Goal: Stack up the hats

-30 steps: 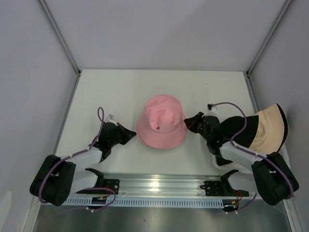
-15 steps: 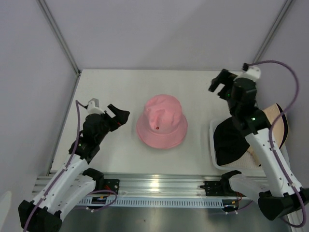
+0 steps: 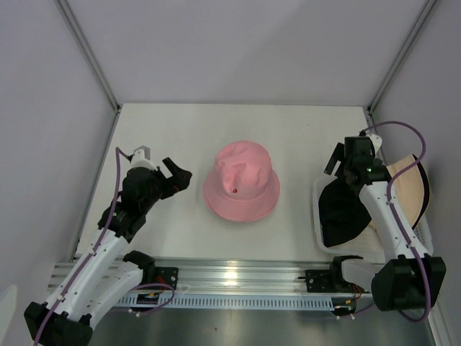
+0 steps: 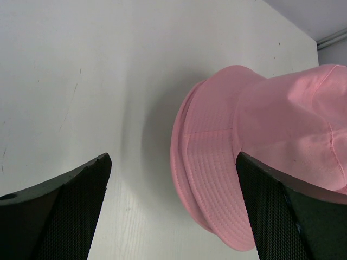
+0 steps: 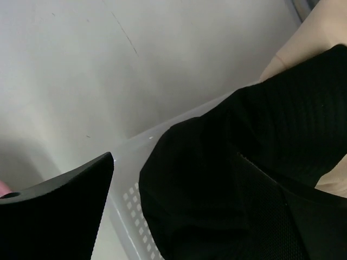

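A pink hat point(image 3: 241, 191) is pictured crown-up. The left gripper point(image 3: 178, 171), spread wide and empty, is held left of it. Right of it, the right gripper point(image 3: 333, 161), equally wide, is held over the black hat point(image 3: 340, 210), which is overlapped with a beige hat point(image 3: 403, 184) in a white tray point(image 3: 317, 238).

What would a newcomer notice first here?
A pink hat sits crown up in the middle of the table. On the right, a black hat and a beige hat lie piled on a white tray. The left gripper, open, faces the pink hat; the right gripper hangs open over the black one.
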Robot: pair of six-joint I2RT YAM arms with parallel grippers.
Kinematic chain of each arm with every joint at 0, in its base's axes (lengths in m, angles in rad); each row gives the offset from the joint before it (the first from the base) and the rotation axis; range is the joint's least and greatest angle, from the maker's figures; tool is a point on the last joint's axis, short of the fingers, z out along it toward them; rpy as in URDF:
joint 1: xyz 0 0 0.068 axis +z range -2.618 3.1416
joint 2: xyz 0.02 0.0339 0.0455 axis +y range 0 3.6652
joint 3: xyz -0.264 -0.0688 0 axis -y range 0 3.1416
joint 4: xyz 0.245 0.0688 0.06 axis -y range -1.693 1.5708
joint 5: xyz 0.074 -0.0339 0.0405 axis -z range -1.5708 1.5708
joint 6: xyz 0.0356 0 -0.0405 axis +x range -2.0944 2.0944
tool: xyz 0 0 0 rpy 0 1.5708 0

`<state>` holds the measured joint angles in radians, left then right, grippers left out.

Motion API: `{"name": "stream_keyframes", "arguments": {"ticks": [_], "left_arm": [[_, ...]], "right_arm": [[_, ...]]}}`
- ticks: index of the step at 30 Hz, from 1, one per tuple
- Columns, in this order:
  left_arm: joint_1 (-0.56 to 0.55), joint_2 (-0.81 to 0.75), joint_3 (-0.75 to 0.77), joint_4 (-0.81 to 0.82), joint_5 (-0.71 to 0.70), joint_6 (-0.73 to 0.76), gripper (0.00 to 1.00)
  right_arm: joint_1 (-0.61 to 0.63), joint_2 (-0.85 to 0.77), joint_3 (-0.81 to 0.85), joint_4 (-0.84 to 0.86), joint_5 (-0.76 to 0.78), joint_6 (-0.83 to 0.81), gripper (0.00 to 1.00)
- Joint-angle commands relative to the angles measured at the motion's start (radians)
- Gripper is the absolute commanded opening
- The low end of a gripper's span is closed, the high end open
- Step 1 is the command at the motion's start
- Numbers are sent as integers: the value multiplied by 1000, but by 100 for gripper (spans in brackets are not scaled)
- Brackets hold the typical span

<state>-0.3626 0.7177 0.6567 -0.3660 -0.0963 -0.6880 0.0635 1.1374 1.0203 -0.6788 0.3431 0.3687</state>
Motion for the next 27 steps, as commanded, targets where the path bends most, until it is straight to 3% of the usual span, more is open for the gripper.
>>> {"name": "stream_keyframes", "arguments": {"ticks": [1,4,7,11,13,16,22,24,25,27], "left_arm": [[-2,-7,6,-8,14,25,99],[-2,-23,-6,-1,4,21,100],[-2,-27,-6,6,1,19,99],[-2,-18,-5,16,16,24,99],[-2,-9,-5,15,21,25,100],[-2,-9,3,7,21,30,100],[-1,-26,26,4,33,38,99],[-1,-26,32,7,38,38,99],[-2,-24,32,12,43,36,99],[-2,-21,34,18,56,38,100]], "right_arm": [[7,13,-8,-37,39,-4,93],[16,12,-26,-57,60,-2,91],[24,9,-46,-62,82,1,82],[24,4,-62,-56,100,-2,45],[24,-2,-60,-61,106,-7,34],[25,-19,-31,-96,93,-10,2],[56,-148,190,-159,12,10,0],[56,-218,272,-77,-152,13,0],[56,-238,287,-29,-312,15,0],[58,-281,302,143,-454,62,0]]}}
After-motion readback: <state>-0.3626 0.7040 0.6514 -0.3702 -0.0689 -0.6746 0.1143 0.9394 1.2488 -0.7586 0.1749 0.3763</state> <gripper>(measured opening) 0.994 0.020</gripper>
